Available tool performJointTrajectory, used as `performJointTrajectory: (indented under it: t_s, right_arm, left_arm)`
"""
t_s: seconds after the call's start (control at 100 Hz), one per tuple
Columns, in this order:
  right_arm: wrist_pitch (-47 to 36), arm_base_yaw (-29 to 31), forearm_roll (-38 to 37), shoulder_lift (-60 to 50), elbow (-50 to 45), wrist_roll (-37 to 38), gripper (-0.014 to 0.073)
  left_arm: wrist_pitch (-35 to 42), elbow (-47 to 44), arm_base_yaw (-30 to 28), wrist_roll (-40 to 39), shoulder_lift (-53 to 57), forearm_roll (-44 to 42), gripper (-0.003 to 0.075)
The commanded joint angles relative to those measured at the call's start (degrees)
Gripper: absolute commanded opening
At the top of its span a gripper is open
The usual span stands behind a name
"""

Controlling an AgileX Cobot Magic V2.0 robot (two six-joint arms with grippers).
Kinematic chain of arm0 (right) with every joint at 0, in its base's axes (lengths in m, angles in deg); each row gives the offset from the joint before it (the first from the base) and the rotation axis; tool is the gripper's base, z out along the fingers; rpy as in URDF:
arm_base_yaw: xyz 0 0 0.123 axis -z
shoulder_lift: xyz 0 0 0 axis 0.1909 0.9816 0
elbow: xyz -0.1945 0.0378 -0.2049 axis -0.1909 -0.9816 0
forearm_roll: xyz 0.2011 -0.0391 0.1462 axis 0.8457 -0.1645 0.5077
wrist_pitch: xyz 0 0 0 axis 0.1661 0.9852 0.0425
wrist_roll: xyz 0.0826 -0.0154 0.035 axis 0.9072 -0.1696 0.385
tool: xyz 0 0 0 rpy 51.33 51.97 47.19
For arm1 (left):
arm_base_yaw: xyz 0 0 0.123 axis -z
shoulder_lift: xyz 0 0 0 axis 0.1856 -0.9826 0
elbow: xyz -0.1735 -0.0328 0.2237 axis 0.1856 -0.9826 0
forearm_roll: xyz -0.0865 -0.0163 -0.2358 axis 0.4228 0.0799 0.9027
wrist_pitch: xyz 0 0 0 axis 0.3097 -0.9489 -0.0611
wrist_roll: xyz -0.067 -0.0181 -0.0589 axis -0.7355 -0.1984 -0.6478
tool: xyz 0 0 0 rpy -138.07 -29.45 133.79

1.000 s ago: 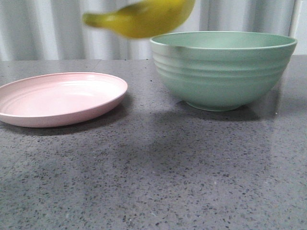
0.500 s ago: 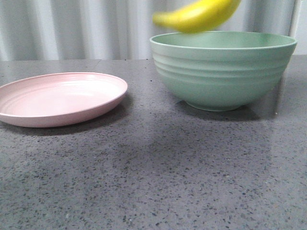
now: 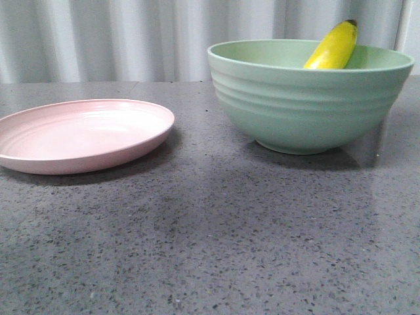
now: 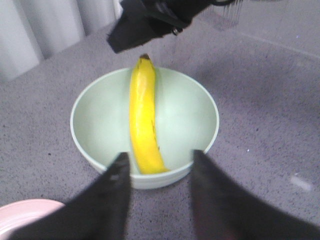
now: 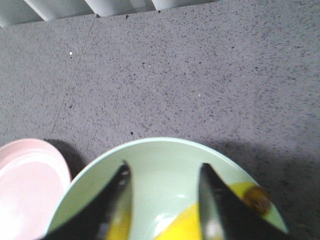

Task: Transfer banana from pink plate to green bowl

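The setting reads as a staged robot test bench rather than a lived-in kitchen. A dark grey speckled stone-look tabletop [image 3: 216,249] runs back to a plain wall of pale, vertically ribbed panels [image 3: 118,39]. Only simple matte tableware stands on it, a pink plate [image 3: 79,134] and a green bowl [image 3: 308,98], with a black robot arm [image 4: 150,22] overhead.

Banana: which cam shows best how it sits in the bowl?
Left wrist view. The whole banana shows, lying across the green bowl, dark tip up on the rim. Front view catches only its tip end above the rim. Right wrist view shows yellow patches partly hidden by the right gripper fingers.
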Motion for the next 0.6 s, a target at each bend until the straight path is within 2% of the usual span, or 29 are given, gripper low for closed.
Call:
performJointTrajectory:
  t_s: [0.0, 0.04, 0.2, 0.33, 0.59]
  right_arm:
    - [-0.5, 0.1, -2.3, -4.9, 2.1, -1.0, 0.001]
    - [1.0, 0.1, -3.4, -6.1, 2.1, -1.0, -0.0082]
    - [3.6, 0.1, -5.6, -10.9, 0.4, -1.1, -0.007]
    - [3.2, 0.1, -6.6, -16.8, -4.0, -1.1, -0.007]
    - [-4.5, 0.1, -7.9, -32.5, -18.3, -2.1, -0.007]
  left_arm:
    - [3.8, 1.6, 0.4, 0.0, 3.2, 0.6, -0.0022]
    - [3.8, 1.1, 0.4, 0.0, 4.0, 0.6, -0.0019]
    - [4.8, -2.6, 0.4, -0.1, 8.2, 0.6, -0.0019]
    - [9.5, -8.2, 0.4, -2.1, 12.7, 0.6, -0.0019]
    - [18.1, -22.3, 0.4, -3.0, 22.9, 0.6, -0.0019]
